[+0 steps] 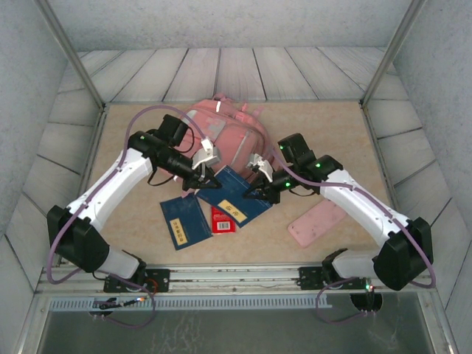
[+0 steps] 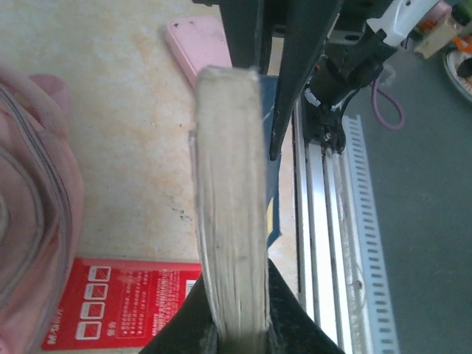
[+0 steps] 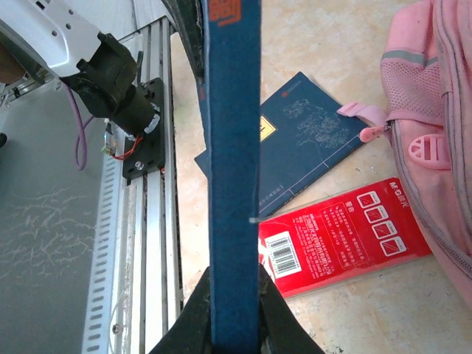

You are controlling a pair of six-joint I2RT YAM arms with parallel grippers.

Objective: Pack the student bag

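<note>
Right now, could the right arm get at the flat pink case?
Probably not yet: the right gripper is shut on the raised blue book, as is the left gripper. The pink case lies uncovered near its forearm, so once freed, likely yes.

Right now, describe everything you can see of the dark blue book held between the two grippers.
The dark blue book is thick, with yellow print on its cover, cream page edges and orange-red characters on its spine. It is held tilted, cover up, on the near side of the pink backpack, overlapping a red packet. The left gripper clamps its page edge, the right gripper its spine. It is lifted off the table.
</note>
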